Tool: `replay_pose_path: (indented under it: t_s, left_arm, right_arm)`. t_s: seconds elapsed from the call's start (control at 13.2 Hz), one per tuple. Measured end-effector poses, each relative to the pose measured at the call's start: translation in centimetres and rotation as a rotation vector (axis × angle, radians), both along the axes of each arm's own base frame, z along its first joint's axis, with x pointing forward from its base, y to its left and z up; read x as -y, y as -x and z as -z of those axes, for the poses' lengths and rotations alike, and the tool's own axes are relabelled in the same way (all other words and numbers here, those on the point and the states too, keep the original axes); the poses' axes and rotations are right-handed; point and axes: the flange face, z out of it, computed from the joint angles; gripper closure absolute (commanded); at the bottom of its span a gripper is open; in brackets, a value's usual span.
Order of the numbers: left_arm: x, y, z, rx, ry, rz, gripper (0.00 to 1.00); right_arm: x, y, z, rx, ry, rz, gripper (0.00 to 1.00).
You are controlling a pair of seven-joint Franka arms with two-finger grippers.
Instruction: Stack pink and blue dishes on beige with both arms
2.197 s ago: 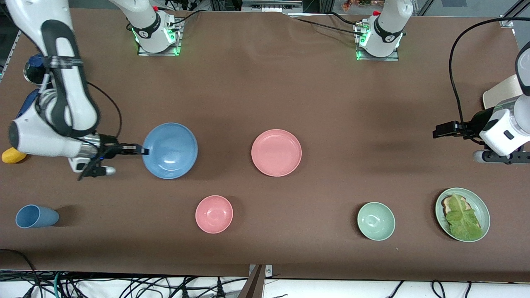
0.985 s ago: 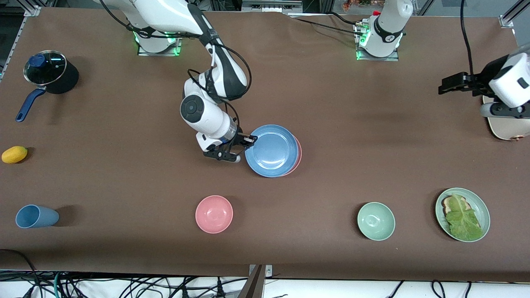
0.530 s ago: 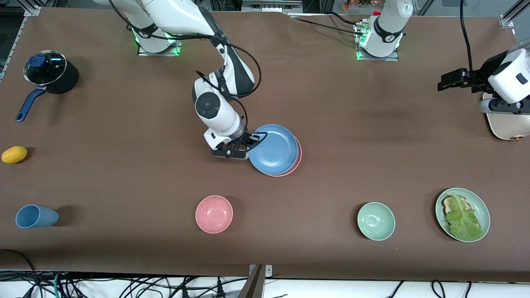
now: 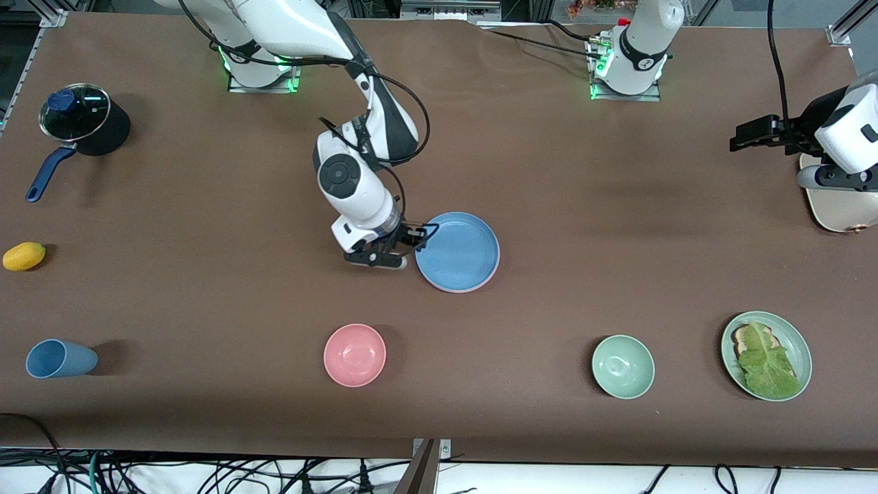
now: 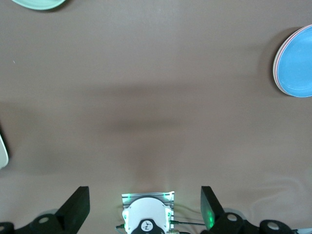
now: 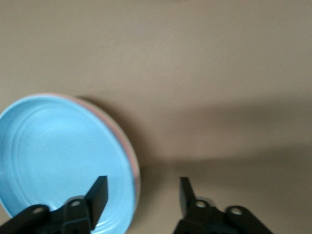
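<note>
The light blue plate [image 4: 456,250] lies nested on the pink plate [image 4: 491,273] at the table's middle, so only a thin pink rim shows. My right gripper [image 4: 421,237] is open at the stack's edge toward the right arm's end. In the right wrist view the blue plate [image 6: 58,156] and pink rim [image 6: 137,170] pass between the fingers of the right gripper [image 6: 142,192], which holds nothing. The beige plate [image 4: 831,213] sits at the left arm's end, partly hidden under that arm's wrist. My left gripper [image 4: 742,135] hangs open over bare table beside it. The left wrist view shows the left gripper [image 5: 144,207] open.
Nearer the front camera are a pink bowl [image 4: 354,355], a green bowl [image 4: 623,366] and a green plate with toast and lettuce [image 4: 766,355]. A blue cup [image 4: 60,358], a yellow fruit [image 4: 24,256] and a lidded black pot [image 4: 84,120] sit at the right arm's end.
The right arm carried the blue plate from its end of the table, set it on the pink plate and opened its fingers. The left arm rose beside the beige plate and now waits.
</note>
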Motion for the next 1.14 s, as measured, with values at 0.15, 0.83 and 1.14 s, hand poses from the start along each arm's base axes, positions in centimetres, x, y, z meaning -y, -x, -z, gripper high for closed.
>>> replay_pose_path:
  t_s: [0.15,0.83,1.14]
  left_arm:
    - [-0.1,-0.1,0.0,0.007,-0.006,0.014,0.0]
    - [0.1,-0.4,0.4,0.009,-0.006,0.023,0.0]
    - [0.1,-1.5,1.5,0.005,-0.008,0.02,0.0]
  right_arm:
    - [3.7,-2.1,-3.1,-0.007,0.028,0.03,0.0]
    - [30.7,-6.5,-21.7,-0.108,0.114,-0.133,0.0]
    - [34.9,-5.0,-29.7,-0.194,0.23,-0.16,0.0]
